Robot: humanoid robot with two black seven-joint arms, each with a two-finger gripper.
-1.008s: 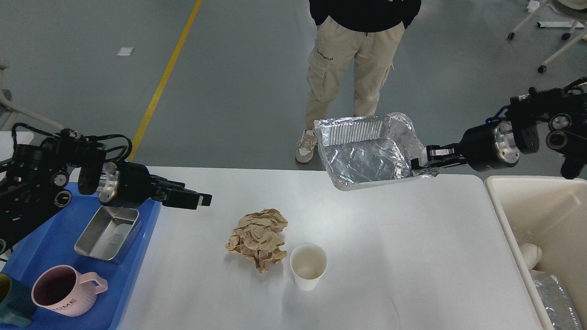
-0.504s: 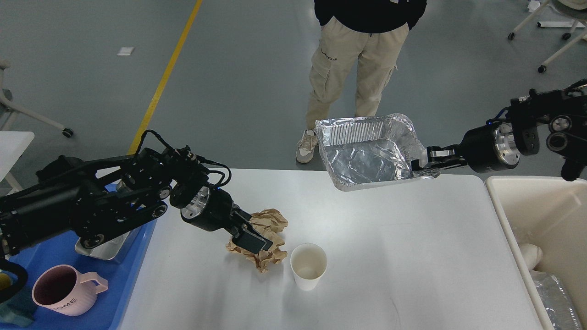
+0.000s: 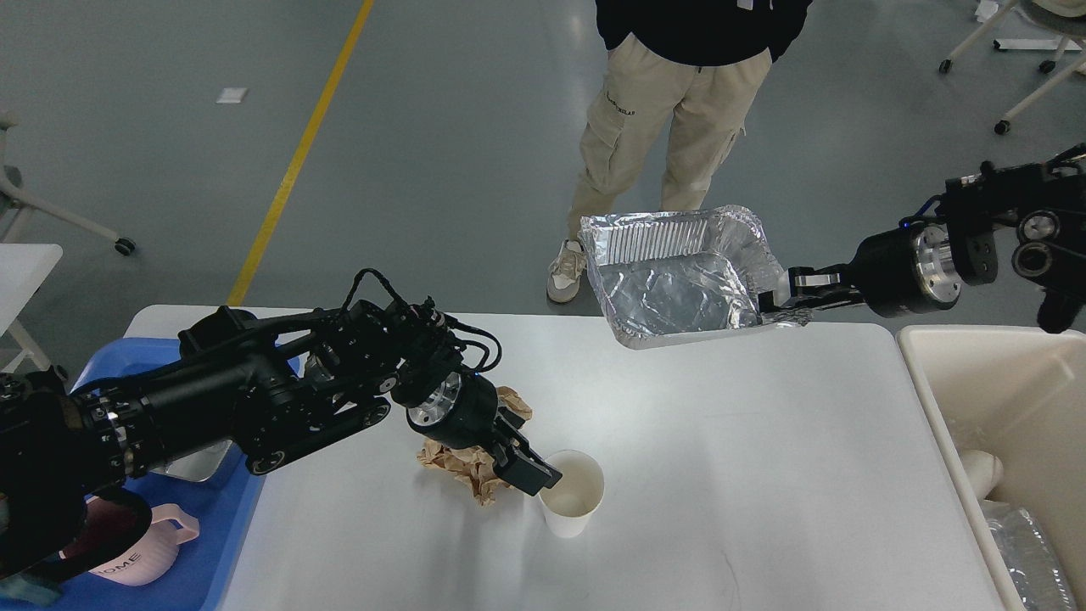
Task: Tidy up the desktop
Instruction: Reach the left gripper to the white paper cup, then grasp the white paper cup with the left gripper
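Observation:
The white desktop (image 3: 721, 458) holds a crumpled brown paper ball (image 3: 465, 472) and an upright, empty white paper cup (image 3: 573, 497) near its middle. My left arm reaches across the paper ball. Its gripper (image 3: 528, 472) is at the cup's left rim, and the dark fingers cannot be told apart. My right gripper (image 3: 785, 299) is shut on the right rim of an empty foil tray (image 3: 674, 284). It holds the tray tilted in the air above the desktop's far edge.
A blue tray (image 3: 222, 518) at the left edge holds a pink mug (image 3: 148, 553) and a metal box (image 3: 193, 463), both partly hidden by my left arm. A beige bin (image 3: 993, 373) stands at the right. A person (image 3: 679, 110) stands beyond the far edge.
My left arm has swung right from above the blue tray, across the paper ball, to the cup's rim. The right arm and the foil tray have barely moved.

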